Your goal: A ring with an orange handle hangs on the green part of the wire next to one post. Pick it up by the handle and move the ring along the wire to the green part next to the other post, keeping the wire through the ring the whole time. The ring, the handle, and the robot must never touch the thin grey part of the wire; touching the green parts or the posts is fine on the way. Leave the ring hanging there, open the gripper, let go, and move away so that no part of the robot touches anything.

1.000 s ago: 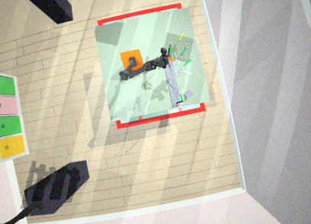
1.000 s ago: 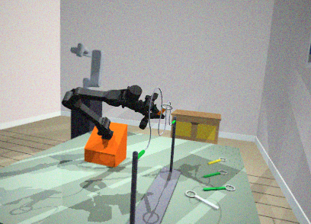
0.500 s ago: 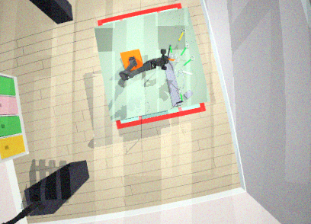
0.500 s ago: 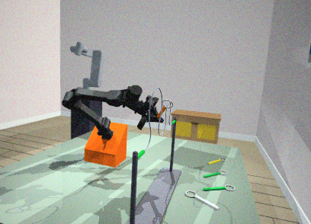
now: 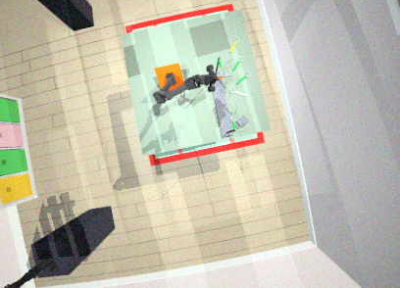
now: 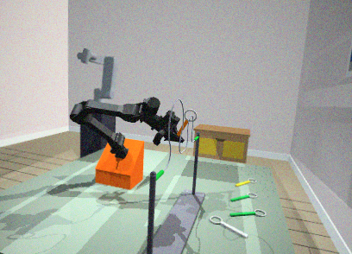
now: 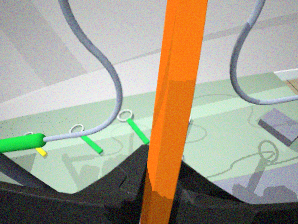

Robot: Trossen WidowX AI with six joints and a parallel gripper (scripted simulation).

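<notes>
The gripper (image 5: 216,79) (image 6: 179,136) (image 7: 152,152) is clenched on the orange handle (image 5: 221,77) (image 6: 183,127) (image 7: 178,75), its fingers pointing down and to the right. From that grip the handle slants up to the right to the ring (image 6: 185,114), which is up in the air near the far post (image 6: 196,167), higher than that post's green part (image 6: 196,138). Whether the wire (image 7: 118,90) passes through the ring cannot be made out. Behind the gripper the wrist bends downward from a nearly level forearm (image 6: 108,108); the elbow (image 6: 79,112) is folded high at the left, and the lower link slopes down rightward to the orange block (image 5: 161,72) (image 6: 129,181). The near post (image 6: 151,214) has its own green part (image 6: 160,175), well apart from the ring. At the right, yellow, green and white wands lie on the pale green surface.
</notes>
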